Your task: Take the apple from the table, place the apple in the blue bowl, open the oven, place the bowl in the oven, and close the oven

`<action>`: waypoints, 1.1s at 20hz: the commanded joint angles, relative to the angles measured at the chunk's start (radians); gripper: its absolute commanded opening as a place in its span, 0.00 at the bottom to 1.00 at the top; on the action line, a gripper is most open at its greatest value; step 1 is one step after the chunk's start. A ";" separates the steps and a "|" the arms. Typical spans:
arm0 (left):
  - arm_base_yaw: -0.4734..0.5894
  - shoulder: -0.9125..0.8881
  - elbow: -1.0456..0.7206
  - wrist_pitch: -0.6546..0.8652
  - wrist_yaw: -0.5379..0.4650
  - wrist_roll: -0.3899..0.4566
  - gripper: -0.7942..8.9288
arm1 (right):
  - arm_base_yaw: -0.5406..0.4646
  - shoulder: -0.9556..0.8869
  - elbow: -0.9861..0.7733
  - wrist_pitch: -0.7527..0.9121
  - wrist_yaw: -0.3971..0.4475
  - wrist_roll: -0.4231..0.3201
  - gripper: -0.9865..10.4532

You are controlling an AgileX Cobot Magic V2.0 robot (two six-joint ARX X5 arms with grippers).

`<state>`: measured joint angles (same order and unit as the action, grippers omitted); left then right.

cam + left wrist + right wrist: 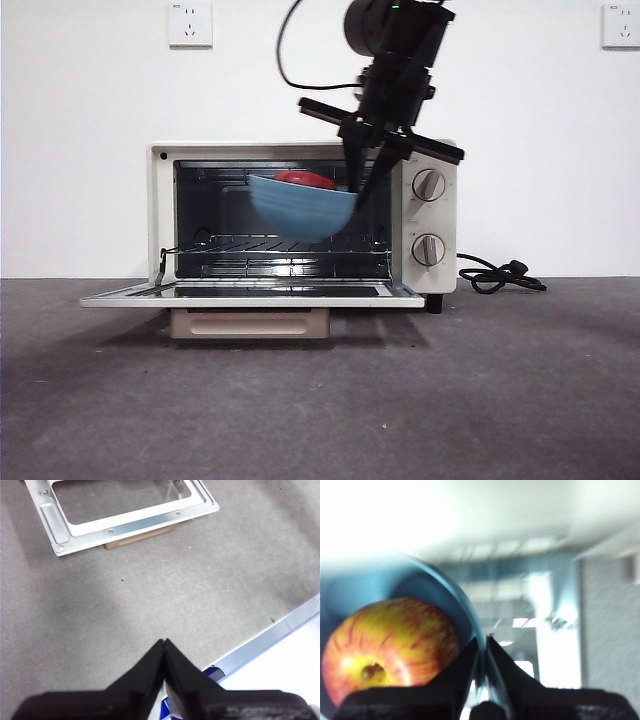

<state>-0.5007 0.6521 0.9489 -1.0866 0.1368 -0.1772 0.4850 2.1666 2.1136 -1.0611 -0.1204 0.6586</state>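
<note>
The cream-white oven (432, 215) stands with its door (250, 293) folded down flat. My right gripper (358, 188) comes in from above, shut on the right rim of the blue bowl (300, 208), which hangs tilted in the oven's mouth above the wire rack (270, 245). The red-and-yellow apple (390, 645) lies inside the bowl (427, 585); its top (305, 179) shows over the rim in the front view. My left gripper (164, 642) is shut and empty, held above the table (150, 585) in front of the lowered door (125, 522).
The oven's black cord (498, 274) lies coiled on the table to the right. Two knobs (429, 185) sit on the oven's right panel. A pale strip runs along the table's edge (270, 637) near my left gripper.
</note>
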 commanded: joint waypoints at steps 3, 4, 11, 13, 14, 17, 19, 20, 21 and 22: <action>-0.002 -0.004 -0.007 0.004 -0.003 -0.006 0.08 | -0.009 0.010 0.002 0.006 0.093 0.064 0.08; -0.002 -0.004 -0.007 0.004 -0.002 -0.006 0.08 | -0.009 0.010 0.002 0.007 0.116 0.064 0.08; -0.002 -0.002 -0.007 0.003 -0.002 -0.006 0.08 | -0.009 0.010 0.002 0.011 0.125 0.064 0.09; -0.002 -0.002 -0.007 0.003 -0.002 -0.007 0.08 | -0.008 0.010 0.002 0.013 0.125 0.064 0.10; -0.002 -0.002 -0.007 0.003 -0.001 -0.007 0.08 | -0.008 0.010 0.002 0.014 0.125 0.064 0.13; -0.002 -0.002 -0.007 0.002 0.001 -0.007 0.08 | -0.008 0.010 0.002 0.016 0.127 0.064 0.27; -0.002 -0.002 -0.007 0.002 0.001 -0.006 0.08 | -0.008 0.010 0.002 0.016 0.127 0.064 0.28; -0.002 -0.002 -0.007 0.002 0.001 -0.007 0.08 | -0.008 0.010 0.002 0.016 0.129 0.064 0.28; -0.002 -0.002 -0.007 0.002 0.001 -0.007 0.08 | -0.008 0.010 0.002 0.017 0.130 0.064 0.28; -0.002 -0.002 -0.007 0.002 0.001 -0.007 0.08 | -0.008 0.009 0.002 0.019 0.134 0.058 0.28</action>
<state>-0.5007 0.6525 0.9489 -1.0870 0.1375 -0.1772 0.4728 2.1666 2.1139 -1.0489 0.0067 0.7116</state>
